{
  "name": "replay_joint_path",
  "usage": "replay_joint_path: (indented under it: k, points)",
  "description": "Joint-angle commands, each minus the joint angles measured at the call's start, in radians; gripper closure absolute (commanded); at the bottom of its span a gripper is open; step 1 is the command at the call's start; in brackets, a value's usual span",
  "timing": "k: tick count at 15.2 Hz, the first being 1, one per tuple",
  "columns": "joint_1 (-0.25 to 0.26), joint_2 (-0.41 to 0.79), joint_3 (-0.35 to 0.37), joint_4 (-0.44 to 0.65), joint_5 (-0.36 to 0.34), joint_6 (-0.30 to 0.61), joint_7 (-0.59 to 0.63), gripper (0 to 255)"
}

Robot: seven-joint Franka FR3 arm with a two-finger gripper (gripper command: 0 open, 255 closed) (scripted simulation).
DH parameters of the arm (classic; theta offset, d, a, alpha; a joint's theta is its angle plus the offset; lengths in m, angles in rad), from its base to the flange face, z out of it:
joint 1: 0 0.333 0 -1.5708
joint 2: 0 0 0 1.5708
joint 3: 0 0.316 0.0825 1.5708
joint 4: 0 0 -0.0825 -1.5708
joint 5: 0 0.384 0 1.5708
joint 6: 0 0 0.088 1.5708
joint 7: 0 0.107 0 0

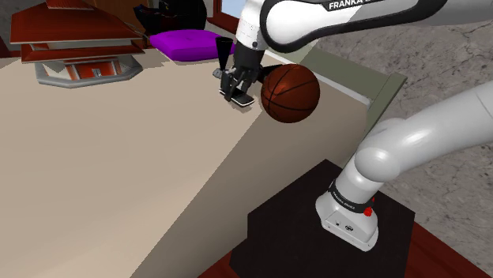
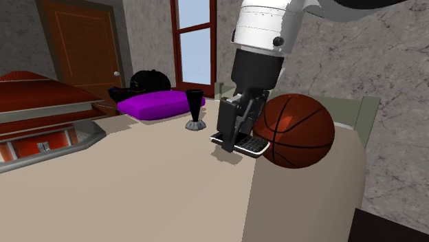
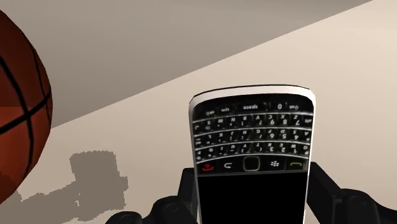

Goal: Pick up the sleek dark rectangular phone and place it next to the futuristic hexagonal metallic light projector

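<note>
My black two-finger gripper (image 1: pixel 238 91) is closed on the black rectangular phone with a silver rim and a small keypad (image 3: pixel 252 146). One finger (image 3: pixel 327 194) presses each long edge, and the keypad end sticks out past my fingertips. The phone hangs low over the beige tabletop (image 1: pixel 118 174), near its far right edge in the shoulder view, and seems just clear of the surface (a shadow lies under it).

An orange-brown basketball with black seams (image 1: pixel 290 92) sits just beside the phone, on the second exterior view's right, and crowds my hand on that side. On the other side, a little farther back, stands a black tapered cup on a grey hexagonal base (image 2: pixel 196 110), with bare tabletop between it and the phone. A flat purple cushion (image 2: pixel 155 104) lies behind it, and a black rounded object (image 2: pixel 148 80) behind the cushion is too dark to identify. A red and grey tiered model (image 1: pixel 75 47) at the far left is cut off by the frame.

The room has a brown wooden door (image 2: pixel 82 41), a red-framed glazed door (image 2: pixel 194 41) and mottled grey walls (image 2: pixel 385 62). My arm rises from a black box stand (image 1: pixel 316 229).
</note>
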Motion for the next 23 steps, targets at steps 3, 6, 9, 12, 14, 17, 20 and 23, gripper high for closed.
replay_joint_path:
  k: [3,6,9,12,14,17,20,23]
  points:
    - [-0.002,-0.006,-0.008,0.049,-0.004,-0.055,-0.002,255]
    - [-0.004,-0.01,-0.014,0.086,-0.007,-0.096,-0.004,255]
    - [-0.006,-0.012,-0.02,0.125,-0.011,-0.137,-0.005,255]
    - [-0.008,-0.012,-0.025,0.165,-0.014,-0.177,-0.006,255]
    - [-0.01,-0.01,-0.028,0.193,-0.017,-0.203,-0.006,255]
    - [-0.013,-0.007,-0.032,0.236,-0.02,-0.242,-0.007,255]
    - [-0.033,0.037,-0.056,0.267,-0.037,-0.233,-0.04,255]
    - [-0.061,0.107,-0.088,0.316,-0.061,-0.216,-0.088,255]
